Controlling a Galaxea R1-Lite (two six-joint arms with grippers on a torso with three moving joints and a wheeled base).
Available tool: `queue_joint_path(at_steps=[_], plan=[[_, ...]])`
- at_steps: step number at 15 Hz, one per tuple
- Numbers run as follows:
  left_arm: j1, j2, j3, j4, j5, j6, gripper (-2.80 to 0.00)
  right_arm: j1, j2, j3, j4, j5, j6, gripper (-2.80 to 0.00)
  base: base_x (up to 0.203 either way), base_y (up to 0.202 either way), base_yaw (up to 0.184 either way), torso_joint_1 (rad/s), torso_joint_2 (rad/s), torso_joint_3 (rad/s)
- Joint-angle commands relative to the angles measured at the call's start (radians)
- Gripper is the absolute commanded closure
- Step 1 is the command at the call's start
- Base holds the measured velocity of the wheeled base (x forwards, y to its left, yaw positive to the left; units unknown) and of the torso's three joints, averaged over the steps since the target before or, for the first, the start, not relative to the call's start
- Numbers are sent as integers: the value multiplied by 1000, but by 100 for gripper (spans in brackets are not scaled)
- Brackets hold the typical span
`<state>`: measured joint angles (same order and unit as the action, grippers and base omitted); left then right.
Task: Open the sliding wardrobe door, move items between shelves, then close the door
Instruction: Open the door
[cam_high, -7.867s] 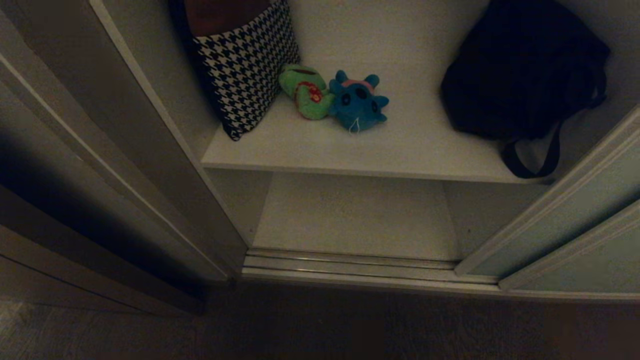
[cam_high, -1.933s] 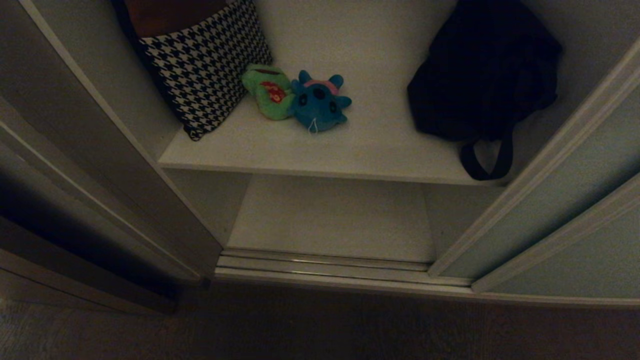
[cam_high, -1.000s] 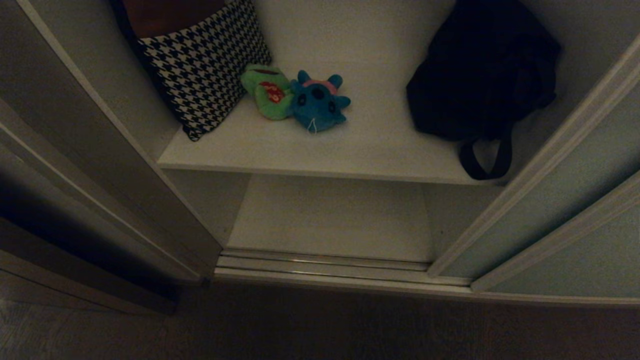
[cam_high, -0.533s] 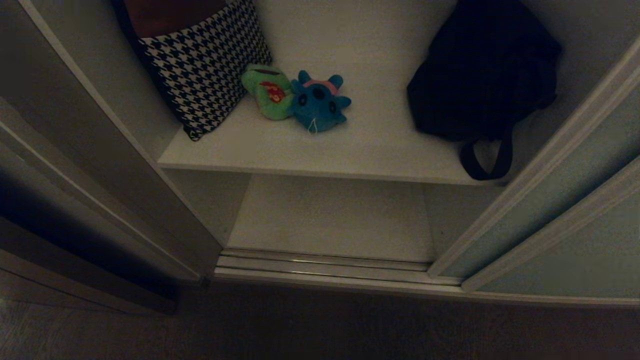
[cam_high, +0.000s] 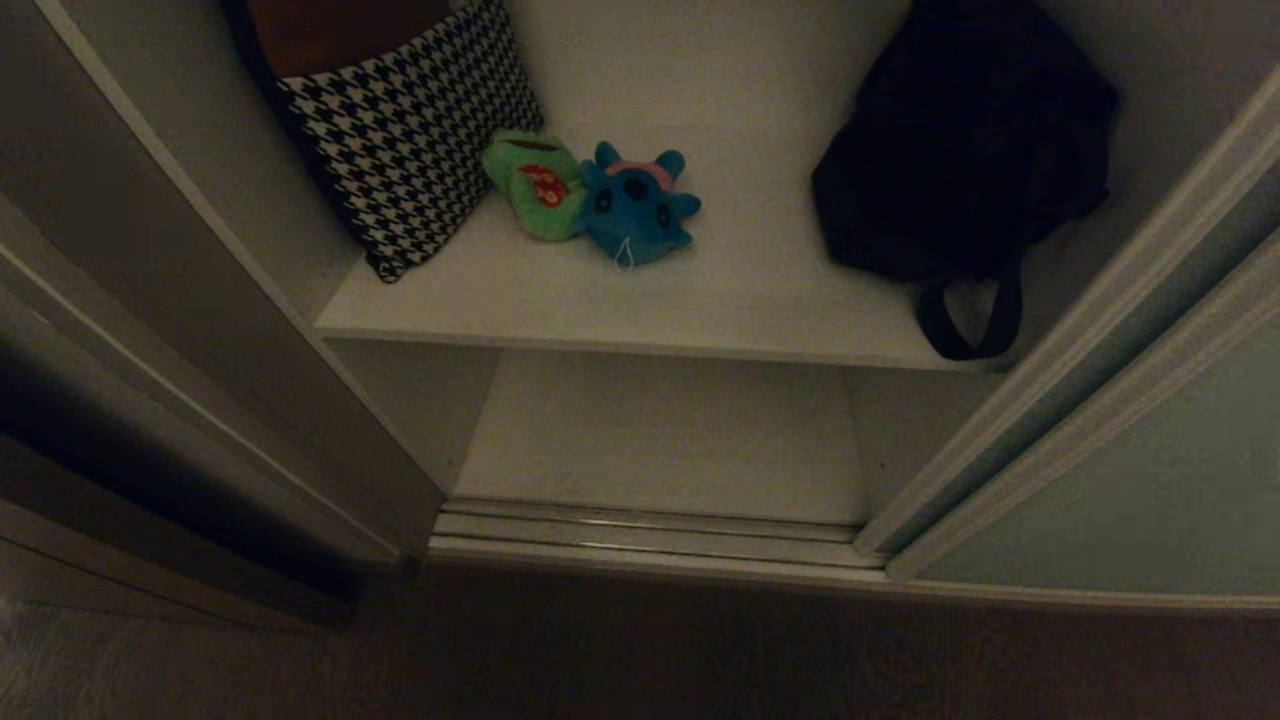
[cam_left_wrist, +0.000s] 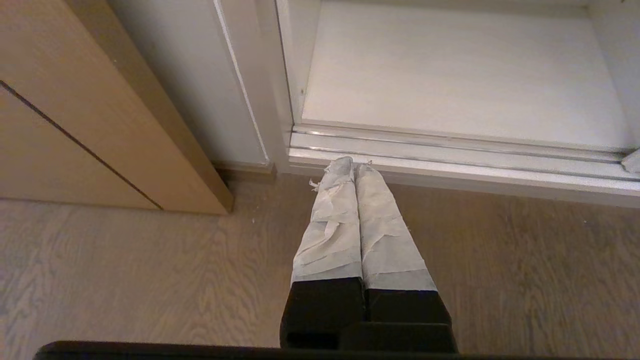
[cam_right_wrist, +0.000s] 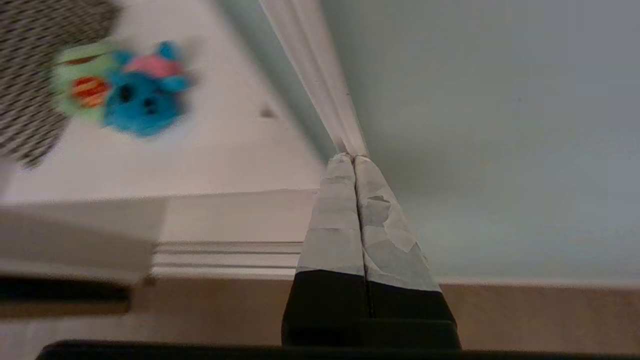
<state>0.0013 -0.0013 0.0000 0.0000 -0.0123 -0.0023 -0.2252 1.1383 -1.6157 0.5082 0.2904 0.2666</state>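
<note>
- Sliding leftward since half a second ago, the sliding wardrobe door now has its front frame edge nearer the middle of the floor track, so the opening is a little narrower than before.
- Nothing else has shifted: the green plush toy and the teal plush toy lie touching each other on the upper shelf, where they were.
- Just left of the green toy leans the houndstooth bag; the black bag slumps at the right end of the same shelf, well apart from the toys.
- One step down, the lower shelf carries nothing.
- Right pincer: taped fingers pressed together, holding nothing, tips right at the pale frame edge of the door; whether they actually touch it I cannot tell.
- Left pincer: fingers closed tight on nothing, hanging low over the wooden floor just in front of the track, near the wood panelling.
</note>
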Motion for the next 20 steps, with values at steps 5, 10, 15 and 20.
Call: queue_joint_path(at_steps=[5, 10, 15, 20], plan=[[0, 1, 0, 0, 0, -1, 0, 296, -19, 18, -38, -1, -49, 0, 0, 0, 0, 0, 0, 0], [0, 1, 0, 0, 0, -1, 0, 414, -241, 105, -5, 35, -152, 0, 0, 0, 0, 0, 0, 0], [0, 0, 0, 0, 0, -1, 0, 456, -337, 195, 80, 102, -396, 0, 0, 0, 0, 0, 0, 0], [0, 1, 0, 0, 0, -1, 0, 502, -341, 291, 21, -88, -599, 0, 0, 0, 0, 0, 0, 0]])
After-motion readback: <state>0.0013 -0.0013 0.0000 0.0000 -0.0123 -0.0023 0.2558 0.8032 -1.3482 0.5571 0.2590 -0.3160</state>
